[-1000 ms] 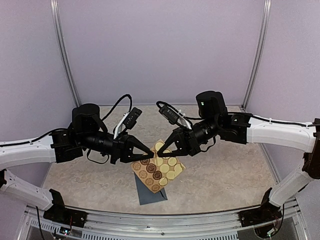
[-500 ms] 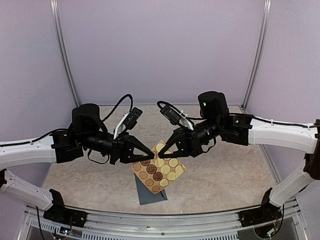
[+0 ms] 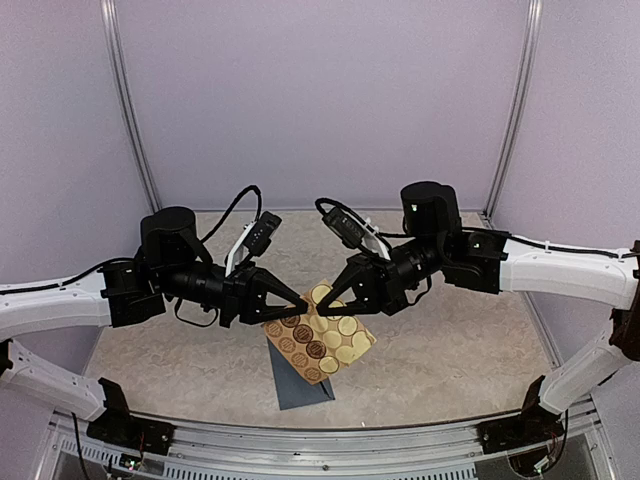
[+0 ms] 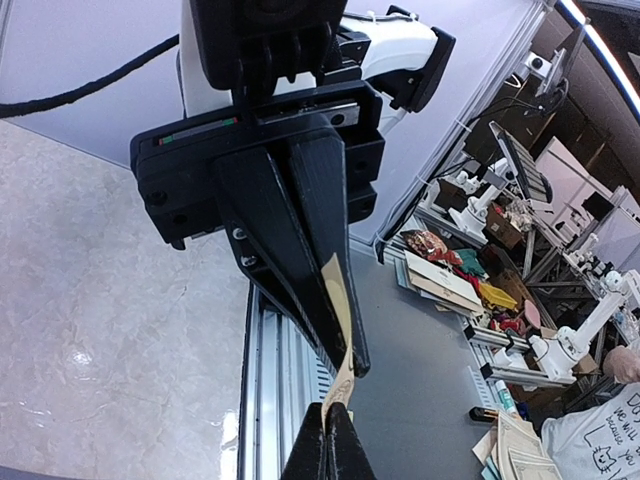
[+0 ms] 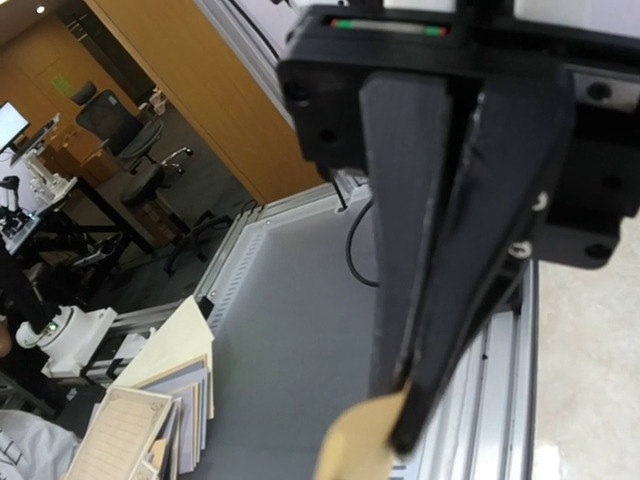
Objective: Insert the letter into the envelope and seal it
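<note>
Over envelope (image 3: 301, 386), L pincer (image 3: 303, 301) & R pincer (image 3: 322, 300) both pinch sticker sheet (image 3: 322, 341).

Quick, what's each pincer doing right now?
Left pincer: shut on the sticker sheet, at its top corner.
Right pincer: shut on the same corner.

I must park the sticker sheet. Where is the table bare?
Bare beige marbled table lies right of the tan round-sticker sheet and left of the slate blue-grey envelope. Centre is crowded: left gripper and right gripper pinch the sheet.
</note>
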